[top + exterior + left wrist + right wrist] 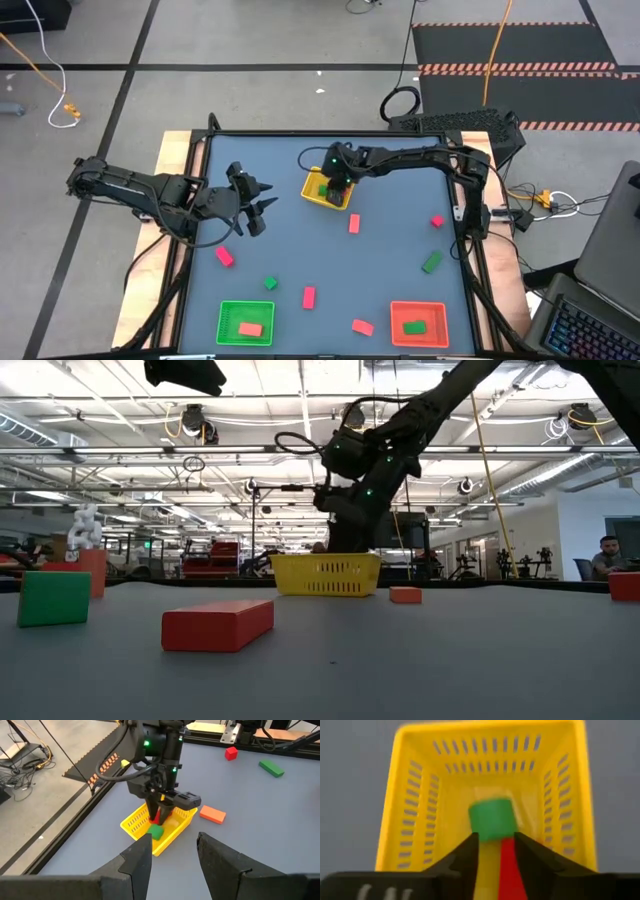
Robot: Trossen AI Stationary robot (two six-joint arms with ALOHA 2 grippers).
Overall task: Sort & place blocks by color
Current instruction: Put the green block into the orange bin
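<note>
Hovering just above the yellow basket (328,190), the right tool (495,845) stands part-open astride a red block (509,867); close squarely before lifting past the green block (156,831) inside.

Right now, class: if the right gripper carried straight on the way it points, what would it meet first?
The right gripper points down into the yellow basket. It would probably meet the green block first, just beyond its fingertips; a red block shows between the fingers, though depth is unclear.
</note>
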